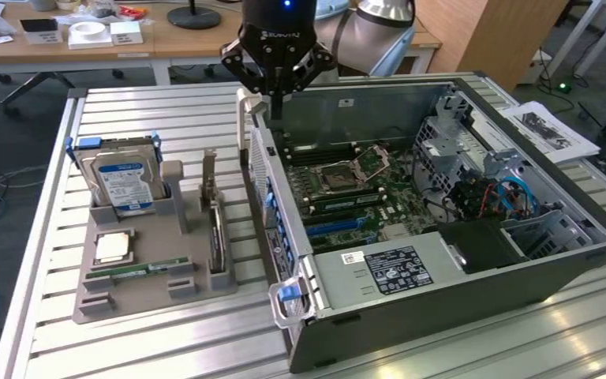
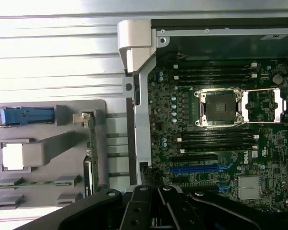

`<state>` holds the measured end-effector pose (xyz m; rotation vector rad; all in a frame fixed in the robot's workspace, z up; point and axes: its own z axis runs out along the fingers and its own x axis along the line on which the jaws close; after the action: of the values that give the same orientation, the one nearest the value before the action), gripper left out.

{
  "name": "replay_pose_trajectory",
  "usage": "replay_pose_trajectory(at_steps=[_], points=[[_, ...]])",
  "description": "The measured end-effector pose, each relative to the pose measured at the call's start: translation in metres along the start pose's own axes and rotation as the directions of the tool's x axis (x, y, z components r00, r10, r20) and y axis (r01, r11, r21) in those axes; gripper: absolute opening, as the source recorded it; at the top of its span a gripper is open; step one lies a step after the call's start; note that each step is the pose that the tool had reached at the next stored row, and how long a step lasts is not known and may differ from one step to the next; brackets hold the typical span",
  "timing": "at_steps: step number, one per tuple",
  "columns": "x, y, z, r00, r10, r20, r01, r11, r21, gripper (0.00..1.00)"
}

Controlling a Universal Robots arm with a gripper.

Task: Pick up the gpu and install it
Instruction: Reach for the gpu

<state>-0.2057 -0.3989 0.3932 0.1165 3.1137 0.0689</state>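
1. The black robot gripper (image 1: 275, 105) is hovering above the open grey computer case (image 1: 440, 284), over the case wall that is facing the holder. It is hanging toward the surface's edge farthest from the exterior camera, and its fingers are clenched together, grasping nothing.
2. The gpu (image 1: 215, 229), a green card with a silver end bracket, is standing on edge in a slot of the grey plastic holder (image 1: 145, 298), on the holder's side nearest the case and well apart from the gripper.
3. The holder is lying on the slatted aluminium surface (image 1: 145, 347) toward the edge at the exterior view's left. It is also carrying a silver hard drive with a blue label (image 1: 124, 185), a square silver processor chip (image 1: 111, 246) and a thin green memory stick (image 1: 140, 271).
4. The case wall is rising between the gpu and the green motherboard (image 1: 387, 197), where an empty processor socket (image 1: 350, 170) and a blue expansion slot (image 1: 334, 229) are lying exposed.
5. The gpu is showing edge-on, so its cooler face is hard to make out. In the wrist view the gripper's black linkage is covering part of the motherboard.
6. Only a narrow strip of bare slats is separating holder and case. Wider bare slats are lying along the surface's near edge.
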Motion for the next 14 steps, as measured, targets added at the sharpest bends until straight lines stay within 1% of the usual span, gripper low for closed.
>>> replay_pose_trajectory(at_steps=[14], points=[[0.035,-0.0026,-0.0007,1.0000,0.000,0.0000,0.000,1.0000,-0.0001,0.11]])
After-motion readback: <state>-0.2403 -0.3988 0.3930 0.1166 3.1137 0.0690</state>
